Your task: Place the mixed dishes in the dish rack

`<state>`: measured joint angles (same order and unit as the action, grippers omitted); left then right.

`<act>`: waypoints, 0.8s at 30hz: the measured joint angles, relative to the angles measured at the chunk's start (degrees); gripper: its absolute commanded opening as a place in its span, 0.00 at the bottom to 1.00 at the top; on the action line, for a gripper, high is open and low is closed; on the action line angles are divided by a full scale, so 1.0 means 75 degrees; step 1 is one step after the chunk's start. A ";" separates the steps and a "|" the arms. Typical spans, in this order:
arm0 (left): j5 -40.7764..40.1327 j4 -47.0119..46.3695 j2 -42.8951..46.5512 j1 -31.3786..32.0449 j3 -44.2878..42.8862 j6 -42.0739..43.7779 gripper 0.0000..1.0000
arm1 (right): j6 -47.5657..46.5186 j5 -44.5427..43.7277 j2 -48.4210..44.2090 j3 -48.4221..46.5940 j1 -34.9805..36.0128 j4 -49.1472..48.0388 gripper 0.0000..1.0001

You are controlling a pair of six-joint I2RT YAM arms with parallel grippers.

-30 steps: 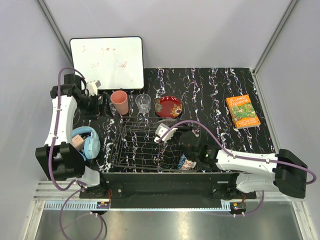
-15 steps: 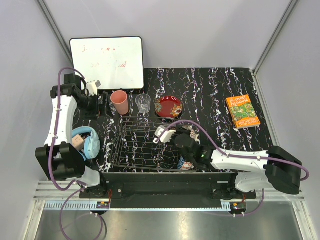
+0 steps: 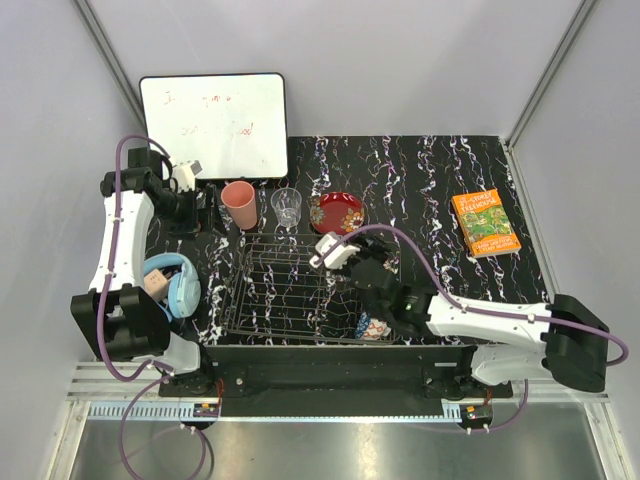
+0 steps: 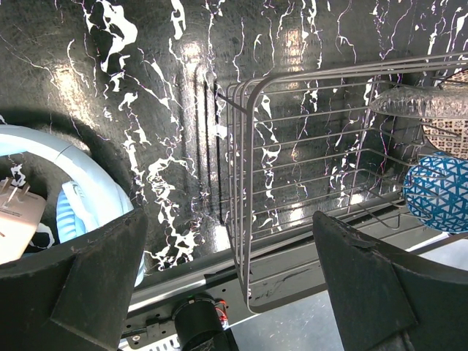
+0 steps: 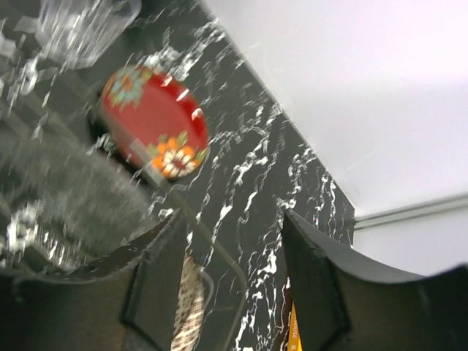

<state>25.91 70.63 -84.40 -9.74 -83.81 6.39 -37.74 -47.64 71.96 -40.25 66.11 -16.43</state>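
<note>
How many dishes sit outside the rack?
3: salmon-pink cup, glass tumbler, red plate, in a row just beyond the dish rack; the right arm may hide others.

Table (image 3: 430,190): black top with white marble veining. Dish rack (image 3: 275,285) sits near the front edge, left of centre. Just beyond its far side, in a row from left to right: salmon-pink cup (image 3: 238,203), upright; small clear glass tumbler (image 3: 287,207), upright; red gold-patterned plate (image 3: 337,213), flat. None of the three touch. Light-blue headphones (image 3: 180,285) lie just left of the rack. Orange book (image 3: 484,222) lies flat toward the right edge, well apart from the plate. White board (image 3: 213,125) stands at the far-left corner.
</note>
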 measured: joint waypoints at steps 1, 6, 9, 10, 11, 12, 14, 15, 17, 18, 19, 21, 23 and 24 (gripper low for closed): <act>0.0000 0.0003 0.0003 0.0000 0.0000 0.0003 0.98 | 0.0073 -0.0111 -0.0099 -0.0169 0.0000 0.0038 0.62; 0.0000 0.0012 0.0146 0.0000 0.0055 0.0029 0.98 | 0.0740 -0.0402 -0.0568 -0.1262 0.0000 0.0373 0.70; -0.0003 0.0035 0.0297 -0.0015 0.0152 0.0090 0.98 | 0.1247 -0.0656 -0.0845 -0.1935 0.0000 0.0519 0.82; -0.0003 0.0029 0.0332 -0.0023 0.0166 0.0099 0.98 | 0.1311 -0.0688 -0.0863 -0.1990 0.0000 0.0530 0.86; -0.0009 0.0032 0.0376 -0.0035 0.0184 0.0114 0.98 | 0.1489 -0.0825 -0.0906 -0.2133 -0.0017 0.0574 0.88; -0.0023 0.0032 0.0417 -0.0041 0.0192 0.0117 0.98 | 0.1684 -0.0895 -0.0912 -0.2218 -0.0079 0.0644 0.89; -0.0122 0.0026 0.0501 -0.0067 0.0198 0.0117 0.99 | 0.2355 -0.0825 -0.0868 -0.2573 -0.0481 0.1274 0.88; -0.0192 0.0012 0.0548 -0.0082 0.0201 0.0114 0.99 | 0.2975 -0.0571 -0.0816 -0.2824 -0.1017 0.1824 0.87; -0.0425 -0.0023 0.0659 -0.0099 0.0236 0.0111 0.99 | 0.4028 0.0003 -0.0764 -0.3147 -0.2057 0.2556 0.87; -0.0565 -0.0038 0.0723 -0.0102 0.0251 0.0111 0.99 | 0.4596 0.0323 -0.0720 -0.3290 -0.2736 0.2914 0.87; -0.0697 -0.0052 0.0799 -0.0105 0.0256 0.0111 0.99 | 0.5129 0.0673 -0.0664 -0.3427 -0.3360 0.3264 0.89; -0.0909 -0.0119 0.0950 -0.0111 0.0262 0.0111 0.99 | 0.5945 0.1087 -0.0455 -0.3675 -0.4197 0.3829 0.91; -0.1087 -0.0230 0.1172 -0.0119 0.0344 0.0114 0.99 | 0.6589 0.1416 -0.0064 -0.4016 -0.4538 0.4374 0.96; -0.1139 -0.0242 0.1279 -0.0134 0.0391 0.0114 0.99 | 0.6849 0.1577 0.0172 -0.4173 -0.4558 0.4549 0.97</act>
<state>17.37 68.82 -74.81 -10.74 -80.88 7.25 13.63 -35.81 73.25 -71.55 31.92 17.69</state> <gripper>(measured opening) 0.987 0.918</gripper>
